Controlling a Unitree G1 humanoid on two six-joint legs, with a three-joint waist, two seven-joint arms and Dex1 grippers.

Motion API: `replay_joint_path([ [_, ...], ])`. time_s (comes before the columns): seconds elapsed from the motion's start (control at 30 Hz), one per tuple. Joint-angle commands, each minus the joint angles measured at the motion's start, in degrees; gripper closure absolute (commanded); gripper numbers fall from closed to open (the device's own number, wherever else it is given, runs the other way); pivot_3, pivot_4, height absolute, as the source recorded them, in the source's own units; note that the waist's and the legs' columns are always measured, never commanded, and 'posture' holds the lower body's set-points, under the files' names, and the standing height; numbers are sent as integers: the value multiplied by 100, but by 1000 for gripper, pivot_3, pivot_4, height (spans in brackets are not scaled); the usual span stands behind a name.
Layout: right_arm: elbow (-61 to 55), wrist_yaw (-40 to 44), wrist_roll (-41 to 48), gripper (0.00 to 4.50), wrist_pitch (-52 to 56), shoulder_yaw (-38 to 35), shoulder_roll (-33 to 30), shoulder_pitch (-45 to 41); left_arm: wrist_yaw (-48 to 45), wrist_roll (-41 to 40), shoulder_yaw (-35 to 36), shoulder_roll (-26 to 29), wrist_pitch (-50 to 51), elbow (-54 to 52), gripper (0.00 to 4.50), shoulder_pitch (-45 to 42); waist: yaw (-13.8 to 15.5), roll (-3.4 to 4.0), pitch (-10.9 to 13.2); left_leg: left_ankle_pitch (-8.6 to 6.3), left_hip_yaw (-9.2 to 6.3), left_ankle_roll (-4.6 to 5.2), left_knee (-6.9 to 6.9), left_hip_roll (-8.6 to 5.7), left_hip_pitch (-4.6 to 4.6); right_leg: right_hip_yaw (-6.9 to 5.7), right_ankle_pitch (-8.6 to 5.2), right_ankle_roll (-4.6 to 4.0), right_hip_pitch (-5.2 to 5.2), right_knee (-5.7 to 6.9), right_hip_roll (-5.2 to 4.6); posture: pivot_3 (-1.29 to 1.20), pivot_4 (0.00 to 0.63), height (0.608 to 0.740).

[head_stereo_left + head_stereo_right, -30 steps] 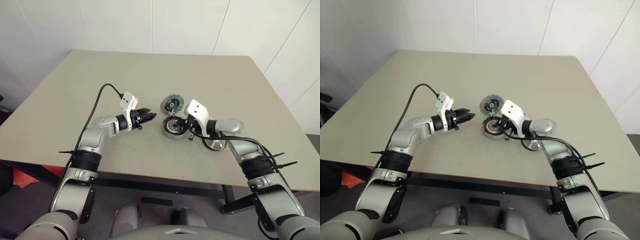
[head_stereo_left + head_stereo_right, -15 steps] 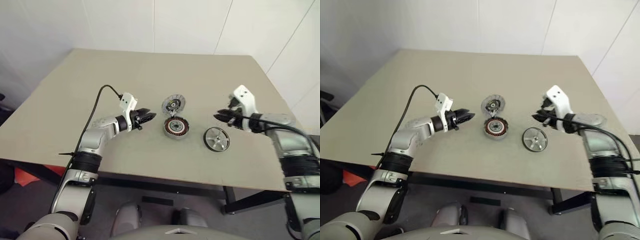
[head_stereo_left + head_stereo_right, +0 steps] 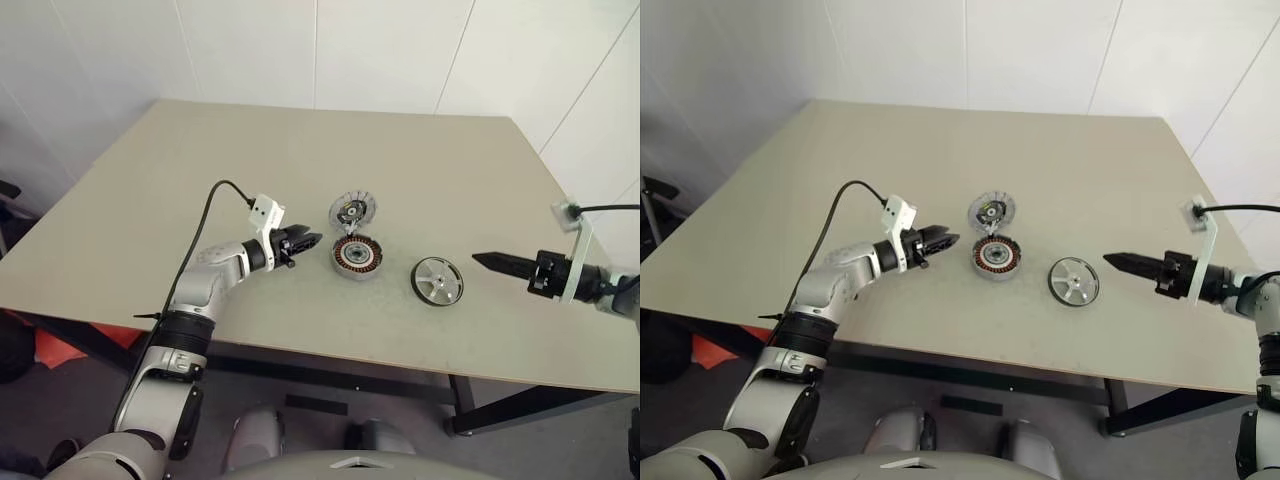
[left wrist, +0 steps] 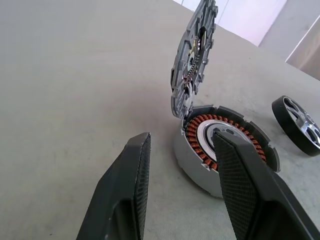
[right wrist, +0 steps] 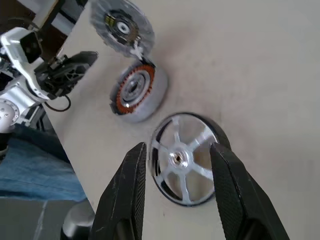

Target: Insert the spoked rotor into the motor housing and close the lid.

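Beige table point(image 3: 200, 170) bears all parts. Grey motor housing point(image 3: 356, 257) as landmark: lid point(image 3: 352, 209) behind it, propped open, leaving windings exposed for insertion. Spoked rotor point(image 3: 437, 282) flat, near housing's right, free. My right gripper point(image 3: 487, 260) right of rotor, fingers apart, empty. My left gripper point(image 3: 312, 240) just left of housing, fingers apart, touching nothing. Left wrist view reveals lid's hinge on housing rim.

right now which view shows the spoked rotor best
The right wrist view: the spoked rotor lies flat and near, with its hub, spokes and dark gaps plain. The left wrist view catches its edge at the frame's side. Both eye views show it small on the table, right of the motor housing.
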Motion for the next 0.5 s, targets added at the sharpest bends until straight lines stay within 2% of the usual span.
replay_joint_path([
  [0.03,842,-208,-148,2273,-247,-117,41,-365,-30,-11,-24,9,-60,-215,2408,16,-10,7,-4,1,-1,-1,0,1,-1,-1,0,0,-1,0,0,0,0,740],
  [0.33,1291,50,-329,2273,-413,244,272,-288,-5,-30,-57,88,42,-456,2408,171,1,26,-16,4,-43,-4,7,0,-33,-43,0,-1,-6,-4,-3,0,0,740],
  [0.5,1151,345,-295,2273,-352,392,311,4,14,-15,-56,156,69,-518,2408,197,13,39,-25,9,-74,-5,13,0,-54,-82,-1,-2,0,-12,-9,0,0,740],
])
